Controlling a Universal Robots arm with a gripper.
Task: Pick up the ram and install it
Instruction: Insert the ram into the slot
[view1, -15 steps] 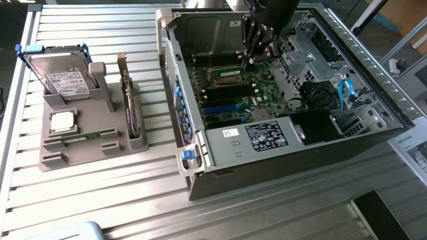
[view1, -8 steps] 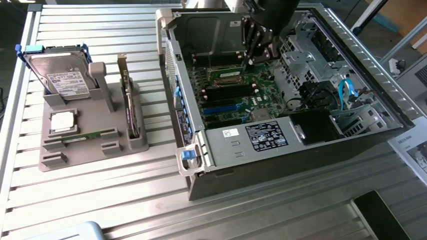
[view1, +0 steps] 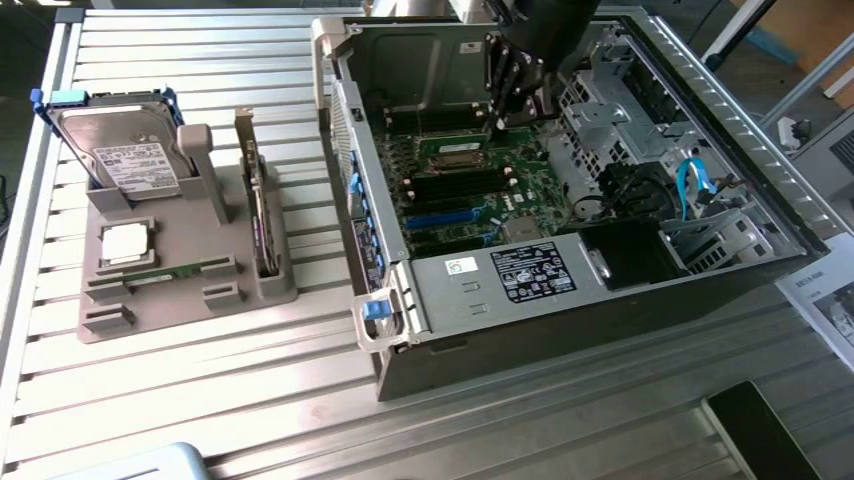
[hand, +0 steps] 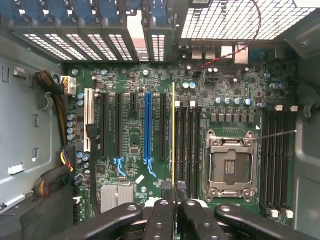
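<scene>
The gripper (hand: 174, 205) hung inside the open computer case (view1: 400, 360), which sat toward the tabletop's (view1: 267, 400) edge on the exterior view's right. Its jaws were drawn almost together, pinching the ram (hand: 173, 135) by its upper edge. The ram was seen edge-on as a thin line over the motherboard (hand: 130, 135), running parallel to the black memory slots (hand: 190, 145) beside the processor socket (hand: 230, 167). Whether its lower edge touched a slot could not be told. Near the tabletop's edge on the exterior view's left stood a grey holder (view1: 160, 300) carrying a hard drive (view1: 127, 150) upright at its far end and another green stick (view1: 174, 272) lying along its near part.
</scene>
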